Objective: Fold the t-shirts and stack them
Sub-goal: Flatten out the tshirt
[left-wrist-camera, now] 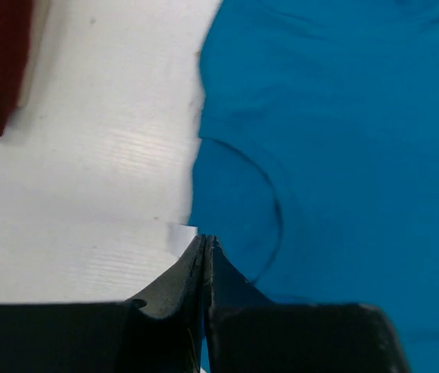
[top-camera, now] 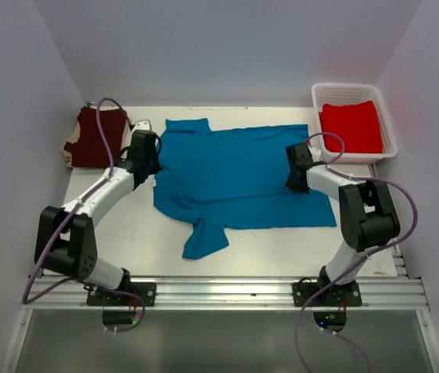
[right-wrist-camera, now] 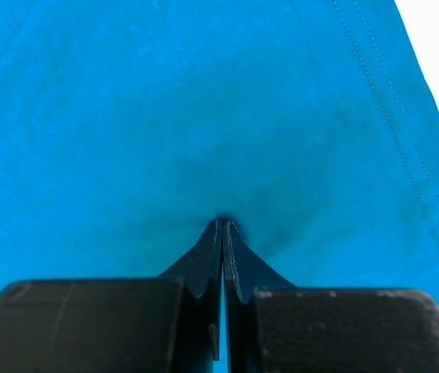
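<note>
Although three shirts are in view, none of the stacking looks finished. The maroon shirt [top-camera: 93, 137] lies as a compact bundle at the table's [top-camera: 281, 250] 10 o'clock corner, and it seems folded, though the view from above is too coarse to be sure how neatly. The red shirt [top-camera: 351, 127] sits bunched in the basket [top-camera: 344, 86] at 2 o'clock, apparently not yet taken out.

The teal shirt [top-camera: 242, 175] is the one in hand. It is spread nearly flat across the middle of the table, with one sleeve trailing toward 7 o'clock and another poking out at 11 o'clock. No clear fold shows in it.

The left gripper [left-wrist-camera: 205, 239] stands at the shirt's 9 o'clock edge, close to the curved neck seam. Its jaws are pressed together, right where cloth meets table; whether any cloth is caught between them I cannot tell. The right gripper [right-wrist-camera: 223, 224] is on the shirt's 3 o'clock side, inside the stitched hem, with its jaws closed. The cloth puckers and darkens around the tips, so it looks to be pinching a small gather of teal.

By my reckoning one shirt is done. The teal one is at its first fold, and the red one and the stack remain.
</note>
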Robot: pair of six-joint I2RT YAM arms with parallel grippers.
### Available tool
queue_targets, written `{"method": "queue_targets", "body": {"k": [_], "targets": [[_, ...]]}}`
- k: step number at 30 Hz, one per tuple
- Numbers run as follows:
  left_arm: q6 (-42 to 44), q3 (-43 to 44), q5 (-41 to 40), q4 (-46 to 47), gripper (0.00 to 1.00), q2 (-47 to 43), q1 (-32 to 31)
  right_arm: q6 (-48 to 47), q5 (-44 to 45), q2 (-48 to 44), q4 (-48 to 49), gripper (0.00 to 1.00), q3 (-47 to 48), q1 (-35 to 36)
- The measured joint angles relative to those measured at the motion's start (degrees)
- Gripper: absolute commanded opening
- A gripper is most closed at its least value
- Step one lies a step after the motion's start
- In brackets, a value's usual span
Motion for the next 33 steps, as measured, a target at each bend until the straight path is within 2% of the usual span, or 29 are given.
{"method": "queue_targets", "body": {"k": [5, 8, 12, 18, 22, 27, 33], "targets": [[-0.96, -1.92, 12.28, 3.21, 0.00, -4.90, -1.29, -0.09, -0.15, -0.17, -0.33, 0.00, -0.02, -0.13], [-3.50, -10.71, 20.59, 7.89, 0.00, -6.38, -2.01, -0.24, -0.17, -0.52, -0.50, 0.00, -0.35, -0.26], [-6.51, -19.87, 26.01, 10.10, 0.00, -6.78, -2.01, -0.31, -0.17, -0.87, -0.83, 0.00, -0.70, -0.26], [-9.79, -23.50, 31.65, 15.93, 0.00, -6.99, -2.01, -0.33, -0.17, -0.90, -0.79, 0.00, -0.76, -0.26], [-11.02, -24.15, 32.33, 17.40, 0.00, -5.99, -2.01, -0.33, -0.17, -0.90, -0.79, 0.00, -0.76, -0.26], [-13.25, -23.65, 28.55, 15.50, 0.00, -2.99, -1.16, -0.37, -0.13, -1.03, -0.79, 0.00, -0.90, -0.26], [-14.75, -19.56, 18.29, 7.69, 0.00, -2.99, 1.38, -0.37, -0.13, -1.29, -0.83, 0.00, -1.20, -0.28]]}}
